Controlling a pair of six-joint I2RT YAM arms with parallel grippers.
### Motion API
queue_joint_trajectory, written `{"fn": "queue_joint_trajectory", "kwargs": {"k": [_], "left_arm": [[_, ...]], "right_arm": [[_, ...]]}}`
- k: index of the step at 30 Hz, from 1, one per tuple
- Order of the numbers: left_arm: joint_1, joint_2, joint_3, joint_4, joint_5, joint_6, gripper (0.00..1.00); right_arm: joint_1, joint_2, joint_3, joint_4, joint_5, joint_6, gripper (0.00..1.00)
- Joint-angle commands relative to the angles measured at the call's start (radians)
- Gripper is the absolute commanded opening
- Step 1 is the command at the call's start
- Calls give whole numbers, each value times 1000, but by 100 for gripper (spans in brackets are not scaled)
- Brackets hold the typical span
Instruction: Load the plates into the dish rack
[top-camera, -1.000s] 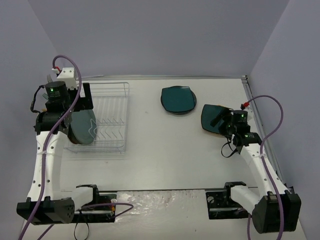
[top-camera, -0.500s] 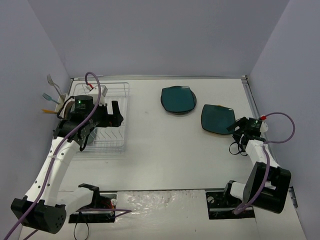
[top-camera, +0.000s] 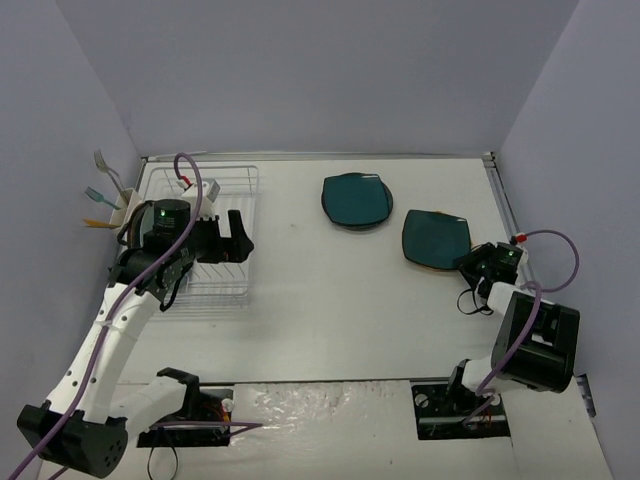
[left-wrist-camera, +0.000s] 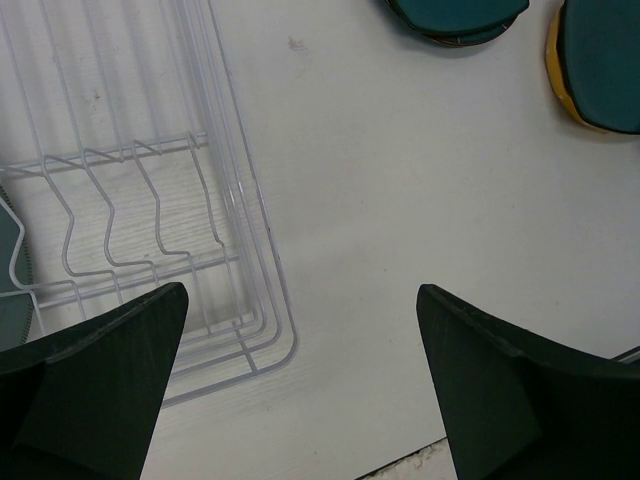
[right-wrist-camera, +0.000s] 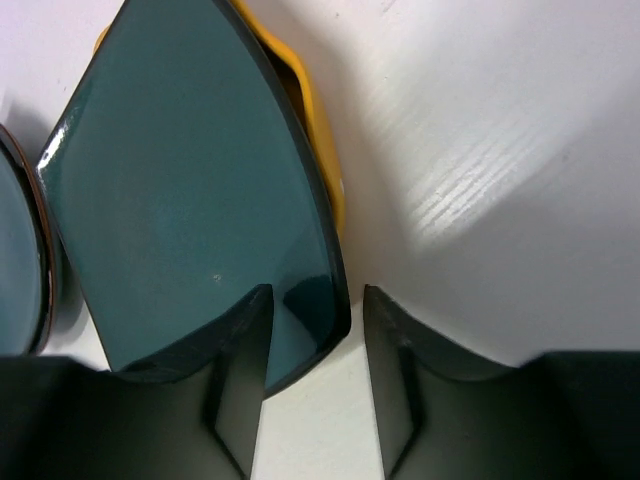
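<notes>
Early going here. At least two plates (left-wrist-camera: 8, 280) showing, stood on their rims in the dish rack (left-wrist-camera: 243, 215), low to the left of the left pincer (left-wrist-camera: 302, 295). Left pincer spread wide, holding nothing, hovering over the rack's right wall, with bare slot prongs (left-wrist-camera: 150, 200) ahead and to its left. Over to the right pincer (right-wrist-camera: 316, 292): fingers (right-wrist-camera: 235, 340) set either side of the near corner of a dark teal plate (right-wrist-camera: 190, 200), one over the glazed face, the other out past the rim above bare table (right-wrist-camera: 480, 150). Drawn in fairly narrow, but cannot tell whether pinching already or merely straddling. Directly under that teal plate, a yellow plate (right-wrist-camera: 312, 120), peeking out ahead and slightly right of the fingers. Off to their left, the rim of a second stack (right-wrist-camera: 20, 260), teal on top, lying flat and untouched. So, by the look of it: at least two plates racked, two stacks left to clear, and a lift, a carry across and a slotting-in wanted for every plate in them.
</notes>
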Motion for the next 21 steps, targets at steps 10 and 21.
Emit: {"fn": "queue_joint_trajectory", "kwargs": {"k": [10, 21], "left_arm": [[-13, -4, -11, 79, 29, -31, 97], [-19, 5, -28, 89, 43, -31, 97]], "right_arm": [[-28, -118, -9, 26, -15, -13, 0], [-61, -276, -55, -84, -20, 58, 0]]}}
